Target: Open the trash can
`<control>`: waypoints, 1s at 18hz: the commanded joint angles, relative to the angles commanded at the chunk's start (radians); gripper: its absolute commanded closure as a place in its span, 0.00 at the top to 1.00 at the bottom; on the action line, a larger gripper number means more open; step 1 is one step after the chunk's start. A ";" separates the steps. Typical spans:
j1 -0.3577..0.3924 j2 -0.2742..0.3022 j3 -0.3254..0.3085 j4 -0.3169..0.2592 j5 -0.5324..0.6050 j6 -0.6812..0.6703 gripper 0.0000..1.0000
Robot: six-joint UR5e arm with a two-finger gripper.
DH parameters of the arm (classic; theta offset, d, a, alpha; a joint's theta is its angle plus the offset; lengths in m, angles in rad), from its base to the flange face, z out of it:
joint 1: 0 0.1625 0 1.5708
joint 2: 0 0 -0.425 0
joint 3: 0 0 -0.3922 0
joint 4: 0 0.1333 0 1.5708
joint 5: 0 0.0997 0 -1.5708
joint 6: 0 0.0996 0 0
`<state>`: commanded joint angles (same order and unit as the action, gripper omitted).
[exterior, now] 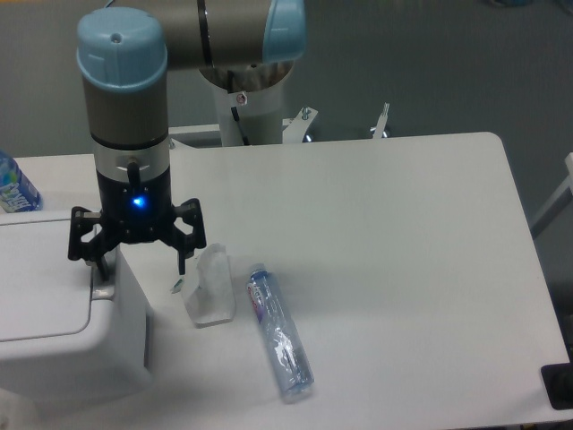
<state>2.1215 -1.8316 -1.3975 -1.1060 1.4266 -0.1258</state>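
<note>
White worktop (376,224) against grey floor. Trash can (54,331) at near-left corner, lid apparently down. Gripper (141,262) poised above can's right edge, jaws spread with left finger over the grey tab (102,291), presumably to press it. Bottle (279,336) lying right of can, clear pouch (210,287) between.

Robotics lab or test bench. Evidence: industrial arm (179,36) with grey body and light blue joint caps, mounted on white pedestal (251,112) behind bare white table (385,233); grey floor beyond; metal frame parts at table's far edge. Household props staged on top: trash can (63,313), plastic bottle (279,333). No home furnishings visible.
</note>
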 joint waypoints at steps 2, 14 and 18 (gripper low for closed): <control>0.000 0.000 0.000 0.000 0.000 0.000 1.00; 0.089 0.038 0.066 -0.002 -0.012 0.009 1.00; 0.149 0.064 0.072 -0.003 0.030 0.029 1.00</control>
<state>2.2702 -1.7671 -1.3254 -1.1091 1.4571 -0.0967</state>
